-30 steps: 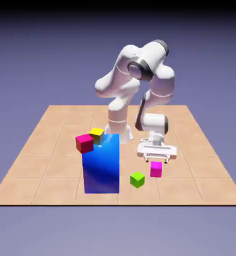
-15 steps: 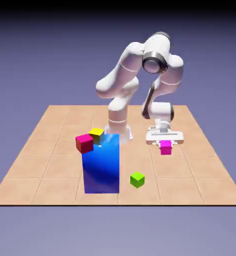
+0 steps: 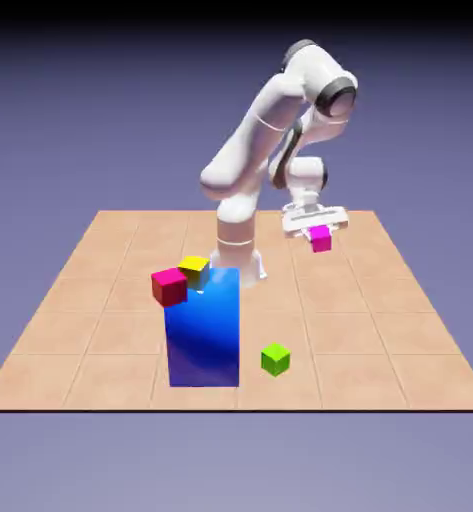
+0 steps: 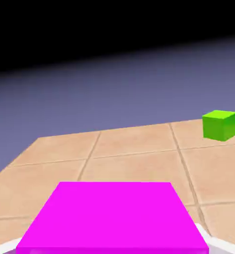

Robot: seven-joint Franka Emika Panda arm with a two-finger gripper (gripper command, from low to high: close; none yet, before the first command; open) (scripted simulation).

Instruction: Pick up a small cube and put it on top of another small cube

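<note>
My gripper (image 3: 318, 231) clamping magenta cube (image 3: 321, 239), carrying it clear of table (image 3: 100, 300), upper right of centre in exterior view. In hand view, magenta cube (image 4: 114, 218) filling bottom of frame between my fingertips. Green cube (image 3: 275, 359) sitting on tiles, lower centre of exterior view; at right edge in hand view (image 4: 219, 125). Blue block (image 3: 204, 325) standing left of centre, red cube (image 3: 169, 286) and yellow cube (image 3: 193, 267) showing at its upper left.

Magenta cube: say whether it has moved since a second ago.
Yes. The magenta cube, clamped in the gripper, has risen off the table, up and away from the green cube.
</note>
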